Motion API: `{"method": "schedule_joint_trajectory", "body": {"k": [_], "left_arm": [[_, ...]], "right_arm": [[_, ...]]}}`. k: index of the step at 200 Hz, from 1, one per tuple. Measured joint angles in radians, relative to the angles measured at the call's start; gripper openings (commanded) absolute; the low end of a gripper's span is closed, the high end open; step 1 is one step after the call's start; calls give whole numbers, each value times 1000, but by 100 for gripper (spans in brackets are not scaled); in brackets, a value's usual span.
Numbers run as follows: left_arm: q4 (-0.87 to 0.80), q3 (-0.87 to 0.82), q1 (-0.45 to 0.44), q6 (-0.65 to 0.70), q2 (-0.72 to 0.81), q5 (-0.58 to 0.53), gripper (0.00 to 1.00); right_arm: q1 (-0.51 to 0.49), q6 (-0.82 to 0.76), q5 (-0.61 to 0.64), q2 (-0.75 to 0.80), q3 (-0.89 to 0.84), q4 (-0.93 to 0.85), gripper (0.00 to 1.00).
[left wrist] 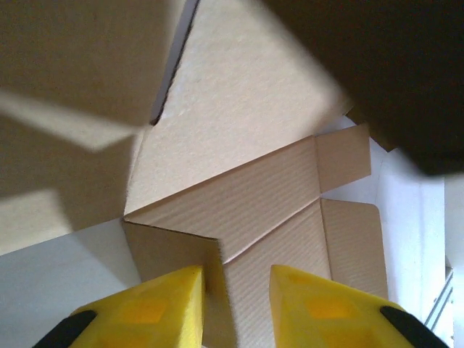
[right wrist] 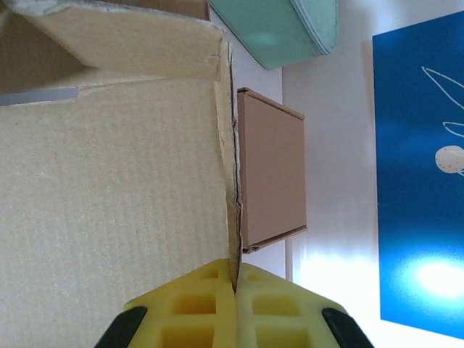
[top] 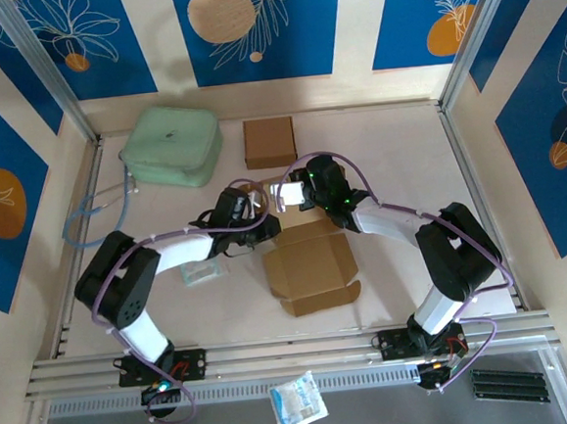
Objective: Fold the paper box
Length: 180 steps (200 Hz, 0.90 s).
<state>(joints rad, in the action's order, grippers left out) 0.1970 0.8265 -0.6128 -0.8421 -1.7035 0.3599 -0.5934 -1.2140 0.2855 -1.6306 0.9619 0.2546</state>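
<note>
The right gripper [right wrist: 235, 279] is pinching a wall edge of the box [top: 313, 269] with its fingers fully together, the panel spreading out ahead of it. The left gripper [left wrist: 235, 279] is straddling an upright flap [left wrist: 174, 250], partly open and not clamping it. This is probably the wall-raising step; next the left needs to grip that flap and fold it inward while the right steadies its edge.

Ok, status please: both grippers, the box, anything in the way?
Left gripper open around flap. Right gripper shut on paper box wall. Box not yet folded. Closed cardboard box behind, apart.
</note>
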Motion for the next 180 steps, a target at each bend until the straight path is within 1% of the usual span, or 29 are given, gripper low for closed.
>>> {"method": "schedule_joint_trajectory", "body": {"k": [25, 51, 62, 73, 85, 96, 124, 138, 161, 180], "left_arm": [[101, -15, -17, -33, -64, 34, 30], [135, -15, -29, -41, -72, 37, 30], [134, -16, -32, -36, -68, 32, 34], [114, -20, -34, -22, -49, 16, 39], [71, -30, -37, 4, 0, -24, 45], [18, -42, -38, 41, 76, -73, 49], [-135, -42, -38, 119, 308, -242, 53], [-225, -18, -35, 153, 399, -329, 54], [-367, 49, -6, 210, 467, -437, 58], [-452, 97, 43, 259, 467, -475, 61]], "right_arm": [[2, 7, 4, 0, 0, -10, 1], [9, 10, 11, 0, 0, -16, 1], [11, 10, 13, 0, 0, -18, 1], [12, 11, 14, 0, 0, -19, 1], [12, 12, 15, 2, 0, -19, 1], [14, 14, 15, 6, 0, -23, 1], [18, 14, 18, 21, 0, -23, 1], [18, 14, 19, 26, 0, -23, 1], [18, 14, 21, 26, 0, -24, 1], [18, 14, 22, 26, 0, -24, 1]]}}
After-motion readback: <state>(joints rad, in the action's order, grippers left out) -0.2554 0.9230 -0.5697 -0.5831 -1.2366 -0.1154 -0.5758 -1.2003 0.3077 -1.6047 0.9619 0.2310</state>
